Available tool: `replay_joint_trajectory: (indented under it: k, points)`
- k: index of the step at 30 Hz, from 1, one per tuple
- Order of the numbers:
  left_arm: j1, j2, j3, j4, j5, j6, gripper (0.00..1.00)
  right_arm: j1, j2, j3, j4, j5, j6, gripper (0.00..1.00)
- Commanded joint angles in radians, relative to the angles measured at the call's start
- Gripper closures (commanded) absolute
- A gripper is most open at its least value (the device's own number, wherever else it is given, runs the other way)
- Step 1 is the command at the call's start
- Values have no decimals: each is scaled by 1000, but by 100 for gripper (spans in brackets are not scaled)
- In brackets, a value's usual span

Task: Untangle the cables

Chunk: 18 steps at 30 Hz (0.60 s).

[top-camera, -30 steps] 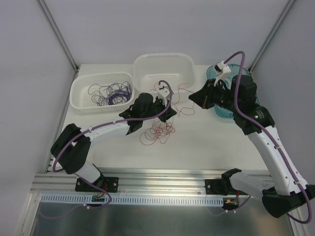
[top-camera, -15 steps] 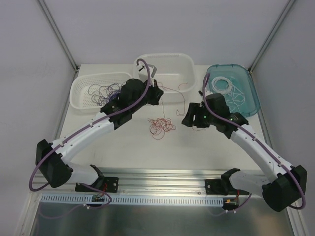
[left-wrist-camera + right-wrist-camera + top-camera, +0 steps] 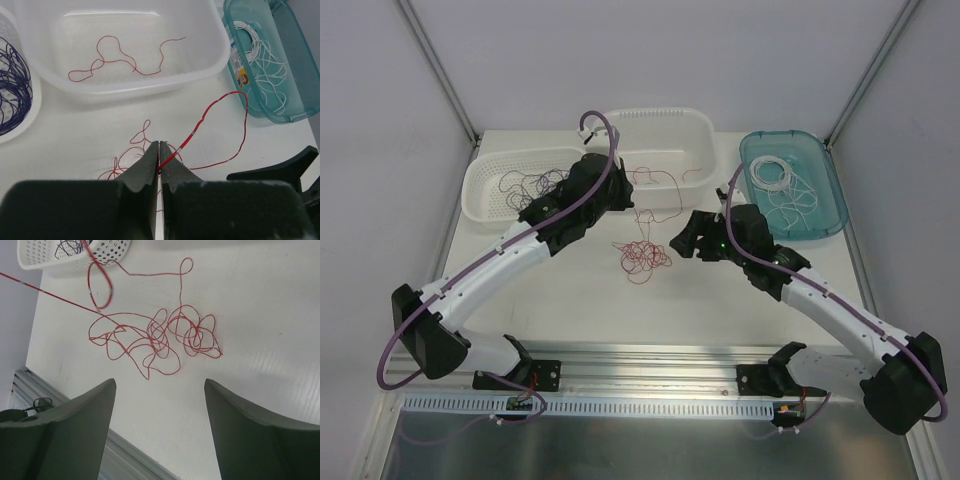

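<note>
Am pinching thin curly red wire (image 3: 200,123) in left gripper (image 3: 158,150); red tangle (image 3: 156,337) lying just ahead of wide-spread right gripper (image 3: 160,383), nearer arm.

Top external: looking down from above and behind both arm bases, facing the far wall, standing well off and taking in the whole table (image 3: 720,300). Left wrist: riding high over the table, looking forward and down past the left gripper (image 3: 159,145), facing the white tub (image 3: 125,85) and teal tray (image 3: 232,35). Right wrist: looking steeply down past the right gripper (image 3: 160,382), close to the red cables (image 3: 160,337). Sharing those cables across all three views; sharing tub and tray between top and left wrist.
</note>
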Motion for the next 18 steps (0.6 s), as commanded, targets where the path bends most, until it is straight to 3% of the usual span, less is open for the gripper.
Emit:
replay_joint_trajectory:
  k: [1, 14, 18]
  points:
    - [-11, 3, 50, -30, -48, -70, 100, 4, 41, -73, 223, -22, 115, 25]
    - [-11, 12, 81, -43, -49, -101, 100, 18, 327, -164, 710, -198, 284, 30]
    - [-13, 14, 98, -41, -28, -96, 100, 27, 414, -153, 776, -227, 299, 40]
